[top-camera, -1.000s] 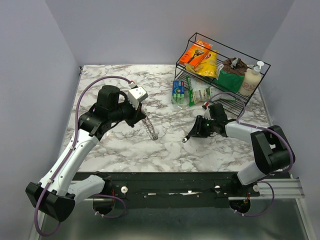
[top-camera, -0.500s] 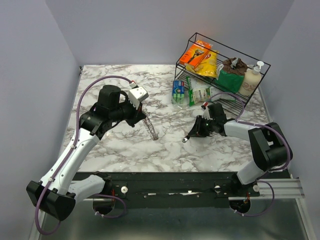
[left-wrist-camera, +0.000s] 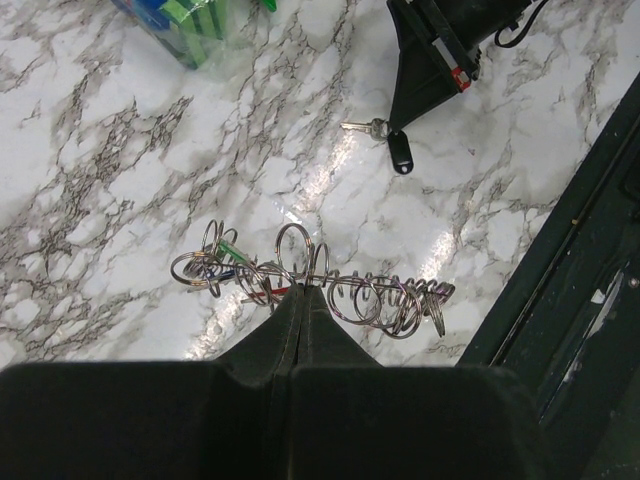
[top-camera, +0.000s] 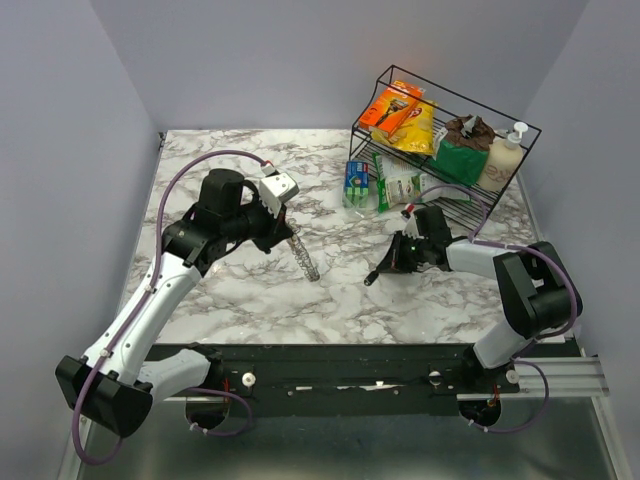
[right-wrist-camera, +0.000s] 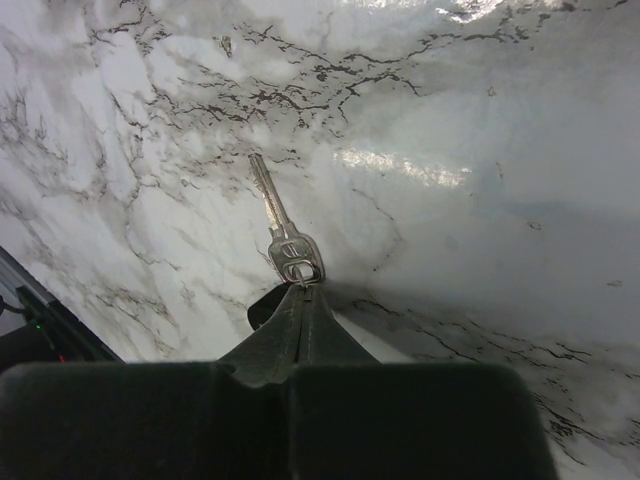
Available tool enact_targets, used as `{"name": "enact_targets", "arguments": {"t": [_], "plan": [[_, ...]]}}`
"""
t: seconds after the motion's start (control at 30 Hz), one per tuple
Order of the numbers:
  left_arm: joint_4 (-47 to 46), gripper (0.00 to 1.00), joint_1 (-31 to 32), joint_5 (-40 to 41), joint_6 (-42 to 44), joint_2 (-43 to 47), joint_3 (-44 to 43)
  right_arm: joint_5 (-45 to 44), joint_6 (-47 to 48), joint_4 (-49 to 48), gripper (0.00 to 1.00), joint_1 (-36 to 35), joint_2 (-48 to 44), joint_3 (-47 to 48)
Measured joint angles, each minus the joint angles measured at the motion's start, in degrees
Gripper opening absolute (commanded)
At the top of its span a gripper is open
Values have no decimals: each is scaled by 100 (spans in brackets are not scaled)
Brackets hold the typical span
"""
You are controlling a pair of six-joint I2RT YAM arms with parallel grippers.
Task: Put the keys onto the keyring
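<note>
My left gripper (left-wrist-camera: 300, 292) is shut on the keyring (left-wrist-camera: 312, 284), a thin wire strung with several silver rings and small red, green and blue bits. It hangs above the marble, slanting down from the gripper (top-camera: 287, 238) in the top view as the keyring (top-camera: 304, 259). A silver key (right-wrist-camera: 278, 226) lies flat on the table with a black tag (right-wrist-camera: 262, 306) beside its head. My right gripper (right-wrist-camera: 303, 288) is shut on the small ring through the key's head. In the left wrist view the key (left-wrist-camera: 364, 126) and tag (left-wrist-camera: 400, 153) lie at the right gripper's tip. In the top view my right gripper (top-camera: 383, 268) is low at centre right.
A black wire rack (top-camera: 520, 128) at the back right holds snack packets, a green bag and a soap bottle. A blue-green packet (top-camera: 356, 182) and a green-white pouch (top-camera: 398, 186) stand in front of it. The black front rail (top-camera: 320, 360) runs along the near edge.
My right gripper has gone from partly open to shut at the key's head, creeping slightly left. The left arm and keyring have barely shifted.
</note>
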State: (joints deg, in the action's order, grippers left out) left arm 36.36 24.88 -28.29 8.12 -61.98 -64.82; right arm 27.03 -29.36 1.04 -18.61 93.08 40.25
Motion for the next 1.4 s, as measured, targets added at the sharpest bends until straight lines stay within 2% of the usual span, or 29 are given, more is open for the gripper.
{"name": "enact_targets", "arguments": {"t": [0.5,0.83,1.17,1.4], "plan": [[-2,0,0,-59,0,-94,-11,120,398,63,1,0,-568,116],[-7,0,0,-122,2,-98,-11,640,743,177,1,0,-1473,402],[-35,0,0,-280,-2,-98,-13,1652,894,96,1,-9,-2341,702],[-90,0,2,-393,-42,-98,-13,2347,953,-304,1,-118,-2942,769]]}}
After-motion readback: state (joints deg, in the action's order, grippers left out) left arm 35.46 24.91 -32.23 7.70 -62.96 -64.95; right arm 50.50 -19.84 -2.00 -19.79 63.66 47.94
